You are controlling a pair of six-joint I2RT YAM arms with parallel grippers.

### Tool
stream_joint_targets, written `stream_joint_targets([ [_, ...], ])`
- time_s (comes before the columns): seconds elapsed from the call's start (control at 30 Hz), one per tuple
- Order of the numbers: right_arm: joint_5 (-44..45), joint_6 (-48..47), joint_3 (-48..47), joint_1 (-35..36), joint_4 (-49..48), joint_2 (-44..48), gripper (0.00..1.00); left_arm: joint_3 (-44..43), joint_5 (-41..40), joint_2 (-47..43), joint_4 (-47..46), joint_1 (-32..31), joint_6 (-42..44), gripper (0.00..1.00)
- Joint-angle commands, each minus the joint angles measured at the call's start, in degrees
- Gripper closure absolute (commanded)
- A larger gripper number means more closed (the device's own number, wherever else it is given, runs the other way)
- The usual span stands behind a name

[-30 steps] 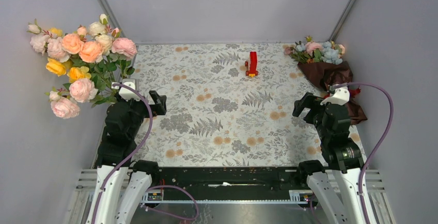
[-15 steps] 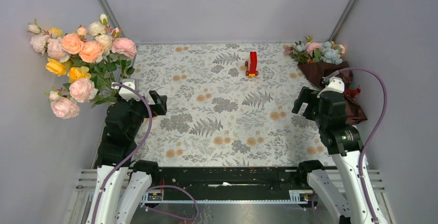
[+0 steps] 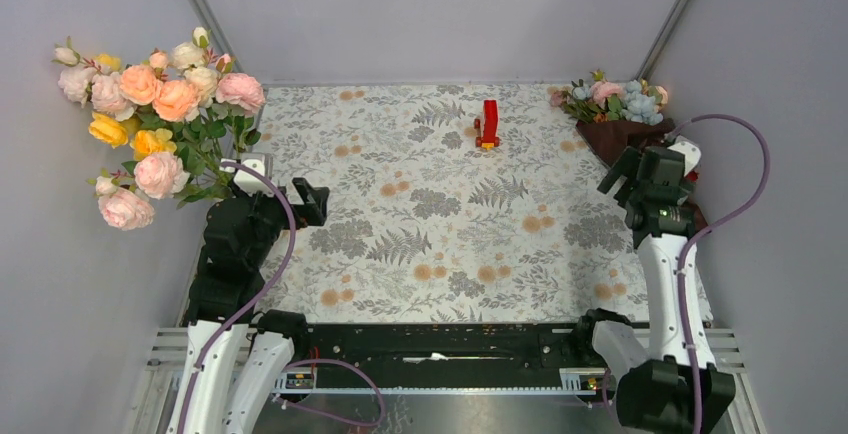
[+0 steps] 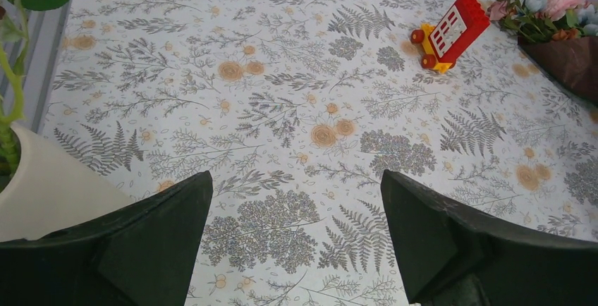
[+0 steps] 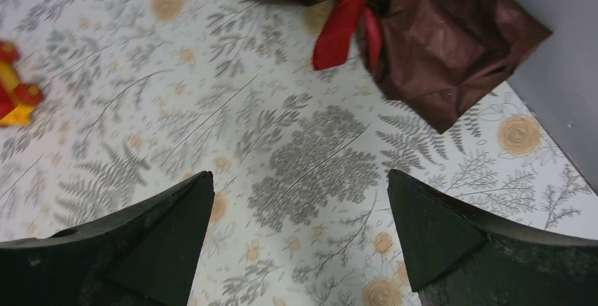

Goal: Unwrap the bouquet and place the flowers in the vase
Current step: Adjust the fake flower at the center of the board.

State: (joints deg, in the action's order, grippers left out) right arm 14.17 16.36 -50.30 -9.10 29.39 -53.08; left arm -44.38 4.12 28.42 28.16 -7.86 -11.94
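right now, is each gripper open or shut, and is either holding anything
Left gripper: open, holding nothing.
Right gripper: open, holding nothing, just short of the bouquet.

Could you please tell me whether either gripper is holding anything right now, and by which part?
Nothing is held. The left gripper and right gripper both stand open over the tablecloth, the right one short of the bouquet.
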Motion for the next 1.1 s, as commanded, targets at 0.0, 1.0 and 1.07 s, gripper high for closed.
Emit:
stream_joint_targets([
  [0.0, 3.22, 0.13, -1.78, -6.19, -6.48, -4.72, 0.00, 0.66, 2.40, 0.14, -4.18, 0.30, 0.52, 0.01],
  [1.0, -22.21, 6.65, -14.27, -25.03, -26.01, -41.31, 0.03, 1.53, 2.91, -0.16, -5.05, 0.21, 1.13, 0.02],
  [1.07, -22.11, 6.53, -14.05, -25.09, -25.90, -42.54, 0.04, 1.58, 2.80, -0.54, -5.13, 0.21, 1.13, 0.02],
])
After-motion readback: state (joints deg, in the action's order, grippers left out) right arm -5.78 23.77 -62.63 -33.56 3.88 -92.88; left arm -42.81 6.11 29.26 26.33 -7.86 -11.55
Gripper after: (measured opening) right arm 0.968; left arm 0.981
